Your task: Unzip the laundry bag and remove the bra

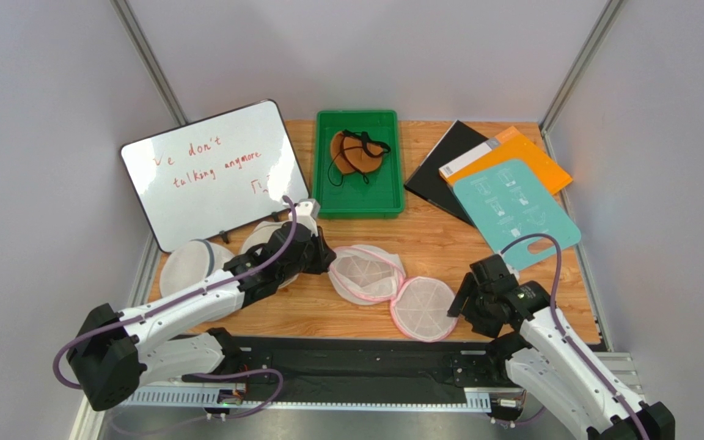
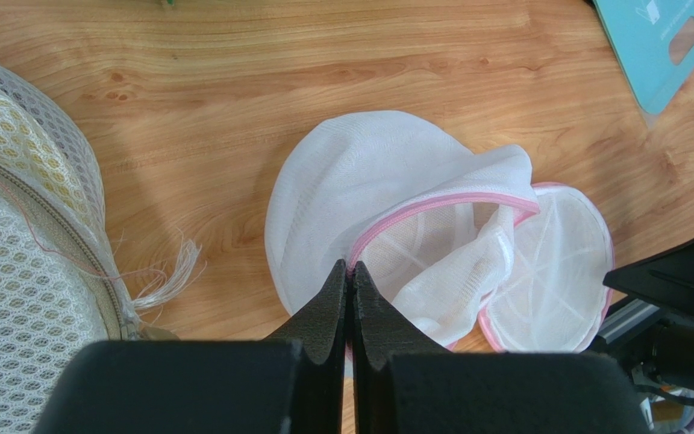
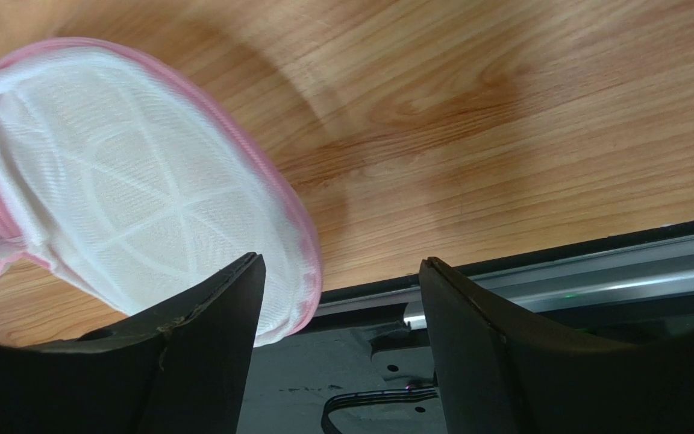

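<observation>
The laundry bag (image 1: 365,273) lies unzipped on the wooden table, its two pink-trimmed white mesh halves spread side by side. My left gripper (image 1: 326,257) is shut on the pink rim of the left half (image 2: 369,199), and its tips (image 2: 351,267) pinch the trim. The right gripper (image 1: 461,302) stands open beside the bag's right half (image 3: 124,190), whose rim lies just inside the left finger (image 3: 224,316). The edge of that half sits between its jaws (image 3: 342,264). The brown bra (image 1: 357,154) with black straps lies in the green tray (image 1: 357,211) at the back.
A whiteboard (image 1: 209,170) leans at the back left. Two plain white mesh bags (image 1: 190,266) lie beside my left arm, one close to the wrist (image 2: 16,271). Black, orange and teal boards (image 1: 514,206) lie at the back right. A black rail (image 1: 346,367) runs along the near edge.
</observation>
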Available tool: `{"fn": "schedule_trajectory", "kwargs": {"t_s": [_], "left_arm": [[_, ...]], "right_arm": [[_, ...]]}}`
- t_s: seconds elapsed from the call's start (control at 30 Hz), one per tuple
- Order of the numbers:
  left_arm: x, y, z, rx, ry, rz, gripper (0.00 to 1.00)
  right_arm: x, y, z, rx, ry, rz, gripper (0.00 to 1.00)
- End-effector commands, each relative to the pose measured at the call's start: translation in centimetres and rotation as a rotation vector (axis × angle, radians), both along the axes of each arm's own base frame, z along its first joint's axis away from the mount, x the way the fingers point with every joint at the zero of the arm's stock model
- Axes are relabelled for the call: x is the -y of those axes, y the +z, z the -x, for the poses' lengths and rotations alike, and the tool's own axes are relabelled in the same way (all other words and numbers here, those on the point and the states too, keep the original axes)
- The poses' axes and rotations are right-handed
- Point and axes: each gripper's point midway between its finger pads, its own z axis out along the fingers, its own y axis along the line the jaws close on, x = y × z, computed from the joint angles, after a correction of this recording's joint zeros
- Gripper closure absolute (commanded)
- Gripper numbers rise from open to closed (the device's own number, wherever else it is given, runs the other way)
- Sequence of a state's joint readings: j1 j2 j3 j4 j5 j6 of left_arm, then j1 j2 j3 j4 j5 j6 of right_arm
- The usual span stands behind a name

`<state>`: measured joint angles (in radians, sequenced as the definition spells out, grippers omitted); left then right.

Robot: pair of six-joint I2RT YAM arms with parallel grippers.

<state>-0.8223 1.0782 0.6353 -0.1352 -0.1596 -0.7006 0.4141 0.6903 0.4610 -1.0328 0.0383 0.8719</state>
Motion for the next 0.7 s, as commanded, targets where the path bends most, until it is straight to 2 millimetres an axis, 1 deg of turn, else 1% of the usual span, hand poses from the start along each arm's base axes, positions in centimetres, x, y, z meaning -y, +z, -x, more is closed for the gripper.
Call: {"fn": "schedule_trajectory", "kwargs": {"t_s": [0.0, 0.07, 0.13, 0.33, 0.37, 0.5, 0.53, 0.57, 0.63, 0.67], "left_arm": [[-0.4, 0.9, -0.3, 0.033, 0.007, 0.007, 1.0], [-0.3, 0.9, -0.3, 0.032, 0.004, 0.008, 1.0], [-0.3, 0.5, -0.2, 0.023, 0.002, 0.003, 1.0], [-0.1, 0.0, 0.1, 0.011, -0.007, 0.011, 1.0], [-0.2, -0.2, 0.1, 0.006, -0.006, 0.005, 1.0], [-0.2, -0.6, 0.2, 0.001, -0.007, 0.0, 1.0], [-0.3, -0.7, 0.2, 0.0, -0.006, -0.002, 1.0], [-0.3, -0.8, 0.2, 0.001, -0.004, -0.003, 1.0], [-0.4, -1.1, 0.3, -0.004, -0.003, -0.009, 1.0], [-0.5, -1.2, 0.3, -0.005, -0.002, -0.012, 1.0]], "right_arm": [[0.2, -0.5, -0.7, 0.022, -0.034, 0.01, 0.32], [0.2, -0.6, -0.9, 0.033, -0.037, 0.011, 0.32], [0.1, -0.8, -1.1, 0.041, -0.044, 0.003, 0.32], [-0.5, -1.4, -2.0, 0.068, -0.052, -0.025, 0.37], [-0.5, -1.4, -2.0, 0.068, -0.053, -0.022, 0.4], [-1.0, -1.4, -2.4, 0.075, -0.044, -0.042, 0.47], [-1.3, -1.3, -2.8, 0.086, -0.041, -0.055, 0.52], [-1.4, -1.2, -2.9, 0.087, -0.041, -0.063, 0.64], [-1.6, -0.9, -3.0, 0.085, -0.034, -0.064, 0.75], [-1.6, -0.4, -3.3, 0.095, -0.031, -0.063, 0.83]]}}
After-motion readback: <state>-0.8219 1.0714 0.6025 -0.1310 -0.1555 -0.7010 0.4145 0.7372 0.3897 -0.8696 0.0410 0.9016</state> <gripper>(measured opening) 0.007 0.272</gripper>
